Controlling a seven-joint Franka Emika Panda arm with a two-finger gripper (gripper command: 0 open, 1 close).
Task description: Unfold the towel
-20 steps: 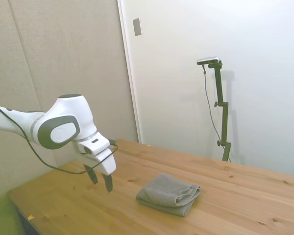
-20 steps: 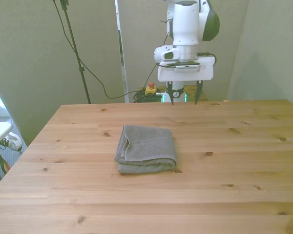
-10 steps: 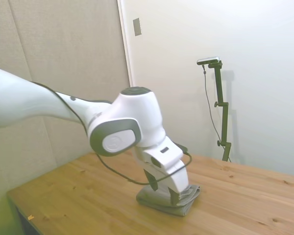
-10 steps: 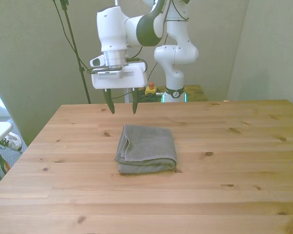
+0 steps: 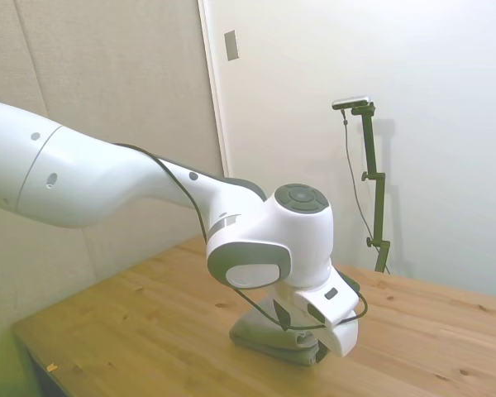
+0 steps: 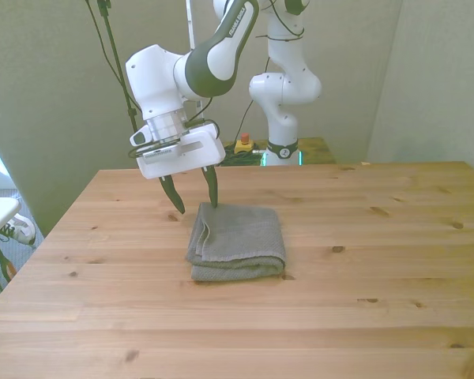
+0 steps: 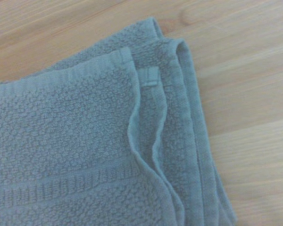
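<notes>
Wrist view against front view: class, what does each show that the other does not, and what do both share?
Only the wrist view shows the towel's terry weave, layered hems and small sewn tab. Only the front view shows the open gripper poised at the towel's far corner on the front view's left, plus the whole wooden table. Both show the grey towel folded, lying on wood.

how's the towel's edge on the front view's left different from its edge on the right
The towel shows loose, wavy layered hems along its left edge, with the top layer's corner lying free; the gripper is open above that side. Its right edge is a smooth rounded fold with no separate layers showing. Both edges are the same plain grey terry and rest flat on the table.
</notes>
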